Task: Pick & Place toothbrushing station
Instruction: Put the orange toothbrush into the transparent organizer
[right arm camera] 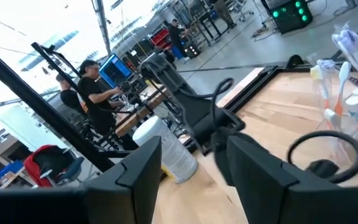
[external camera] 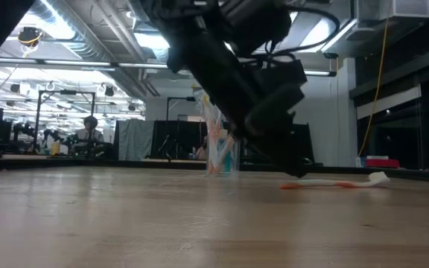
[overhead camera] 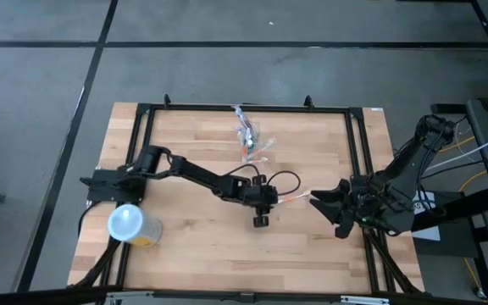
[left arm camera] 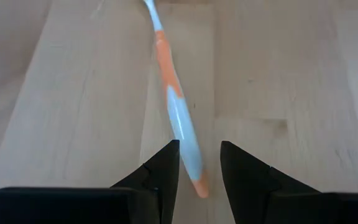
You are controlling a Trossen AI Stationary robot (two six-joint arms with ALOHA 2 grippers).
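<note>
If going for the toothbrushing station (overhead camera: 247, 137), expect a light, stiff but slick thing with thin clear walls. Likely easy to tip, being top-heavy with brushes standing in it. Stands in the upper middle of the high view, well apart from both grippers. Probably best taken low on the wall or across the rim, and squeezed gently, since thin plastic may flex or crack.

At frame centre, low over the table (overhead camera: 185, 254), the left gripper (overhead camera: 262, 212): fingers (left arm camera: 166, 168) spread, straddling the handle end of a white-and-orange toothbrush (overhead camera: 293, 200) lying flat, not visibly pinching it. Just right of that brush, the right gripper (overhead camera: 320, 202), jaws apart, holding nothing.

Leaning in the station, orange-and-white brushes. Lower left, out of the way, a white tub (overhead camera: 142, 233) with a pale lid.
</note>
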